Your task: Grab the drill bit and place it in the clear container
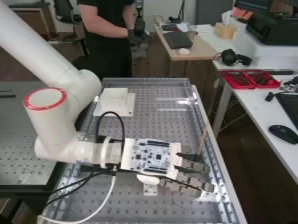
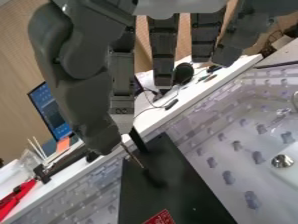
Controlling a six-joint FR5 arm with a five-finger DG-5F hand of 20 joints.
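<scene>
Wrist view: the hand (image 2: pixel 76 90) is curled into a light fingertip pinch on the drill bit (image 2: pixel 135 158), slanting over the black plate (image 2: pixel 179 187); I should apply even pressure and avoid twisting.

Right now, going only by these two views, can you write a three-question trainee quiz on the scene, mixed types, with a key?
1. True or false: the computer mouse lies on the white desk.

2. Where is the circuit board mounted?
A) on the red tray
B) on the robot's hand
C) on the seat of the chair

3. In the wrist view, a thin rod, likely the drill bit, slants in front of a flat plate. What colour is that plate, apart from its red label?

Key: 1. True; 2. B; 3. Black.
</scene>
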